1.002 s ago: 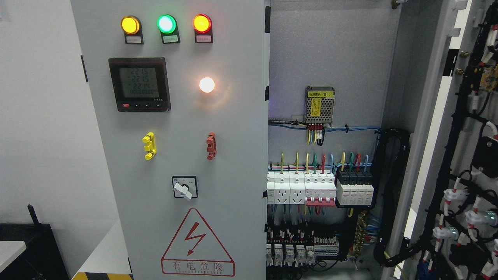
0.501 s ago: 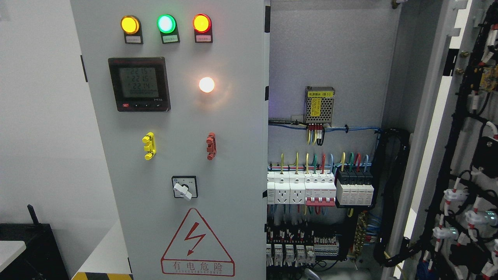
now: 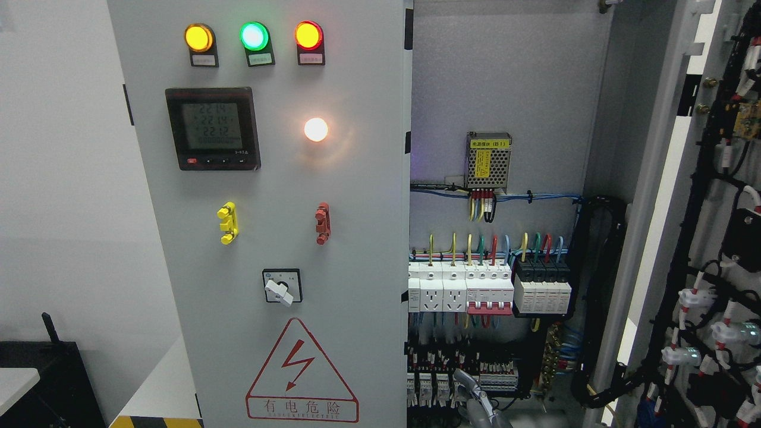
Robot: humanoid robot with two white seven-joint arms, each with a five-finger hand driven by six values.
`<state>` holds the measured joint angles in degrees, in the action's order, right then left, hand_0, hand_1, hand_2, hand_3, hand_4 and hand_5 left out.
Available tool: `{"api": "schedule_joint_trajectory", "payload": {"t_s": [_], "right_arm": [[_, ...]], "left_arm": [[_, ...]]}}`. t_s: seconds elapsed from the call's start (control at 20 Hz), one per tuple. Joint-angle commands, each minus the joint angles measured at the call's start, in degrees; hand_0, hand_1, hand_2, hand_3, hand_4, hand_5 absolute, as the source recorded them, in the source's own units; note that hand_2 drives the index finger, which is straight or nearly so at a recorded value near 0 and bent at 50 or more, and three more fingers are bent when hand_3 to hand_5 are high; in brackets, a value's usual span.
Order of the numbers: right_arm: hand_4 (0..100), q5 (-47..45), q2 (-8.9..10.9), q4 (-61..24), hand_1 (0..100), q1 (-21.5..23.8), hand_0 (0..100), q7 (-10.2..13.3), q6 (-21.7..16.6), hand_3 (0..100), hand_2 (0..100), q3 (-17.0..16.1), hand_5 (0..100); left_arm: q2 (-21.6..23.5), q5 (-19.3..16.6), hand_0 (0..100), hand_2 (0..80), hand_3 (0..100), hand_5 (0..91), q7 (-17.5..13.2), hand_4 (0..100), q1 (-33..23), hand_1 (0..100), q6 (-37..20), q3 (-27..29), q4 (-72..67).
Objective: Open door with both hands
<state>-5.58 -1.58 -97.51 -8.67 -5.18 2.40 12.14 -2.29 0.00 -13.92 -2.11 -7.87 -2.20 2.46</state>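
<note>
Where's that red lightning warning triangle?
Head view: the warning triangle sits low on the closed left door, just beneath the rotary switch.

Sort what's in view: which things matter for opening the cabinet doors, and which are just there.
For the job:
- closed left door
- open right door
- robot hand at the bottom edge

Just there:
- three lamps
- meter
- rotary switch
- warning sign
- breakers
- power supply
</note>
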Motion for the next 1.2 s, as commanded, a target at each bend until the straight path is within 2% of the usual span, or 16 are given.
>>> {"api": "schedule_joint_trajectory", "payload": {"t_s": [0.0, 0.15, 0.3, 0.8, 1.05, 1.15], "right_arm": [[0, -1.7, -1.14, 6.7, 0, -4.4, 38, 0.0, 0.4, 0, 0, -0.1, 0], [0, -1.7, -1.06, 8.6, 0, -6.1, 38, -0.2, 1.2, 0, 0, 0.0, 0], [0, -1.8, -1.14, 9.4, 0, -7.0, 38, -2.7, 1.8, 0, 0, 0.1, 0], [0, -1.9, -1.14, 12.8, 0, -10.6, 38, -3.0, 2.0, 0, 0, 0.1, 0], [0, -7.2, -0.88, 13.2, 0, -10.8, 38, -3.2, 2.2, 0, 0, 0.7, 0], [0, -7.2, -0.88, 13.4, 0, -11.3, 38, -4.7, 2.2, 0, 0, 0.8, 0]], "left_arm": [[0.0, 1.2, 0, 0.0, 0, 0.0, 0.2, 0, 0.0, 0, 0.1, 0.0, 0.0], [0.0, 1.2, 0, 0.0, 0, 0.0, 0.2, 0, 0.0, 0, 0.1, 0.0, 0.0], [0.0, 1.2, 0, 0.0, 0, 0.0, 0.2, 0, 0.0, 0, 0.1, 0.0, 0.0], [0.0, 1.2, 0, 0.0, 0, 0.0, 0.2, 0, 0.0, 0, 0.1, 0.0, 0.0], [0.0, 1.2, 0, 0.0, 0, 0.0, 0.2, 0, 0.0, 0, 0.1, 0.0, 0.0], [0.0, 1.2, 0, 0.0, 0, 0.0, 0.2, 0, 0.0, 0, 0.1, 0.0, 0.0]]}}
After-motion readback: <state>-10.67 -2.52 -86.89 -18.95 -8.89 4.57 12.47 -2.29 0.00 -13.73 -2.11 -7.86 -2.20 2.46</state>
